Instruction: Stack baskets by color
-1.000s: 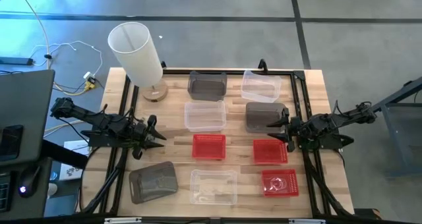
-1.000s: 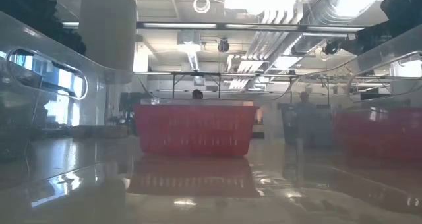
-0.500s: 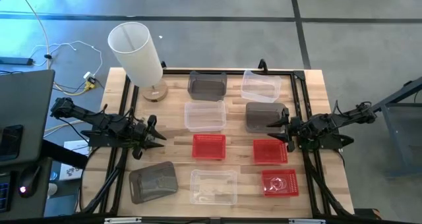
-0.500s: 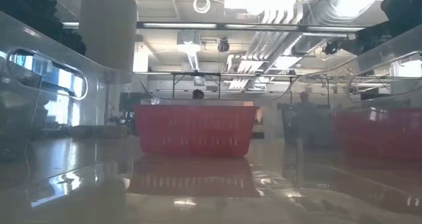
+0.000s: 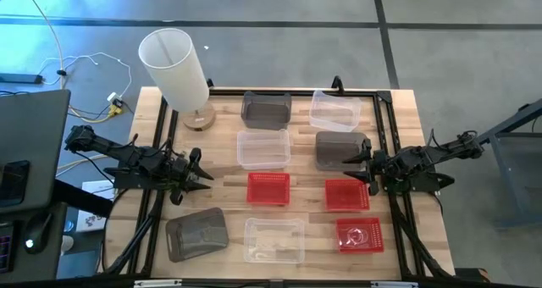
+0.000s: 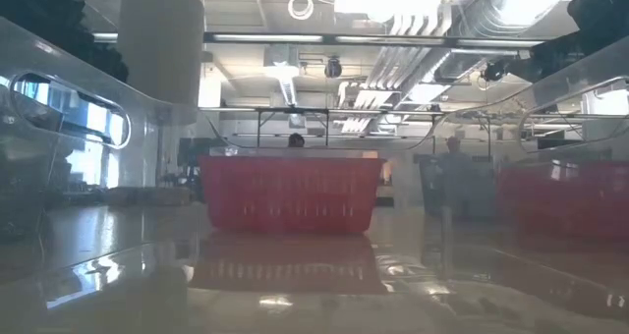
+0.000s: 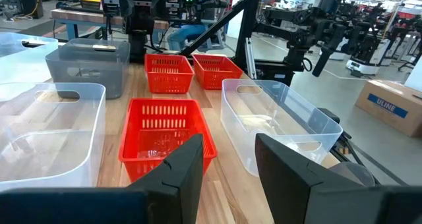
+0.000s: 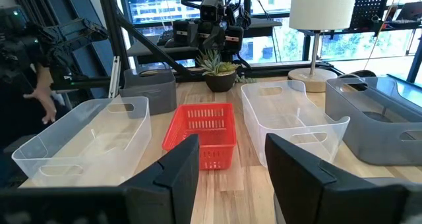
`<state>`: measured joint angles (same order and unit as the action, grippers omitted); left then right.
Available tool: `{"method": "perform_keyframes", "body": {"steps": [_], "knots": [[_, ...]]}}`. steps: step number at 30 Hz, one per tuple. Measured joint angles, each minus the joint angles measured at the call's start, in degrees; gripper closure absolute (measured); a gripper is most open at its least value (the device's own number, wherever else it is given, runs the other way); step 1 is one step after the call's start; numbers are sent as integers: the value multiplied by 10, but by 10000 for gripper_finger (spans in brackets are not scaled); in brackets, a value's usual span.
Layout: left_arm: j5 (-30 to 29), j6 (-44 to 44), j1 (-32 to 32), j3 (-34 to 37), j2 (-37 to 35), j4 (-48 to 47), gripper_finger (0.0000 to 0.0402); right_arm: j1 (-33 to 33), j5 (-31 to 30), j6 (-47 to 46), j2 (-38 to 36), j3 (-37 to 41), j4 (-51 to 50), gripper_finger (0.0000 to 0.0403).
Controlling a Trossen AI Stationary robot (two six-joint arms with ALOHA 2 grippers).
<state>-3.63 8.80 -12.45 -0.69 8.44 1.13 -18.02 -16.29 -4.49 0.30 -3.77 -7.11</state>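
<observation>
High view first: the left gripper (image 5: 203,180) hangs over the table's left side with its fingers apart and nothing between them; just ahead of its tips sits the middle red basket (image 5: 268,189), near but not touched; the left wrist view shows that same basket straight past the two dark fingers (image 7: 181,174), with a clear basket (image 7: 280,128) on one flank and another clear one (image 7: 46,132) on the other. Across the table the right gripper (image 5: 354,168) points inward, fingers spread and empty; its tips sit right at the edge of a dark grey basket (image 5: 340,149), with a second red basket (image 5: 347,195) just beside and below them; whether a tip touches the grey wall I cannot tell. Farther out, a third red basket (image 5: 359,235) lies near the front right corner, a clear basket (image 5: 273,240) at front centre, a dark grey one (image 5: 196,235) at front left; along the back stand another grey basket (image 5: 267,107) and a clear one (image 5: 335,110); the white lamp (image 5: 176,68) rises at the back left corner. A person's hand (image 8: 43,102) shows beyond the table in the right wrist view.
</observation>
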Motion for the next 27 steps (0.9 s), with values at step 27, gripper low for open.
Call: {"method": "perform_keyframes", "body": {"steps": [27], "knots": [[-9, 0, 0, 0, 0, 2, 275, 0, 0, 0, 0, 0, 0, 243]]}}
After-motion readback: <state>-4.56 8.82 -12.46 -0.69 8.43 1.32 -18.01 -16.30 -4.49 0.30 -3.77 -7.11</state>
